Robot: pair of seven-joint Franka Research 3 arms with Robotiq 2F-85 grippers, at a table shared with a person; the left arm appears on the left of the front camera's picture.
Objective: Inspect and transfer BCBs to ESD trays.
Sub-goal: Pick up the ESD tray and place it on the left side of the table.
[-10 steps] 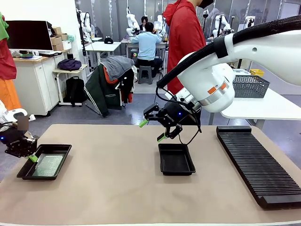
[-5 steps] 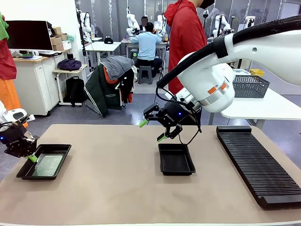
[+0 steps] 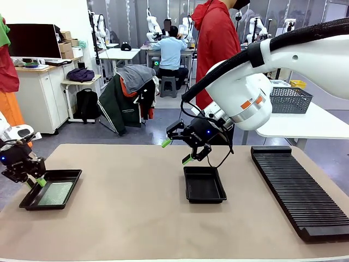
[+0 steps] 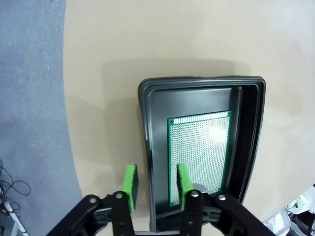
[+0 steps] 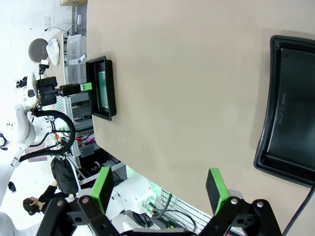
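A black ESD tray [image 3: 70, 173] sits at the table's left edge with a pale green speckled BCB [image 3: 54, 192] flat on its floor. My left gripper [image 3: 34, 183] hovers at that tray's left end. In the left wrist view the left gripper [image 4: 156, 181] is open, its green pads straddling the ESD tray's [image 4: 253, 123] wall, and the BCB [image 4: 199, 147] lies free. A second, empty ESD tray [image 3: 204, 185] sits mid-table. My right gripper [image 3: 177, 150] hangs open above its far left corner, holding nothing. In the right wrist view the right gripper [image 5: 158, 189] shows that empty ESD tray [image 5: 290, 128] off to the right.
A long black ribbed rack [image 3: 300, 191] runs along the table's right side. A grey mesh basket [image 3: 289, 99] stands on a white side table behind it. A person in a red hoodie [image 3: 215, 38] stands at the far edge. Bare tan table lies between the trays.
My left gripper's jaws have parted and let go of the BCB, which now rests in the left tray. The right arm has not moved.
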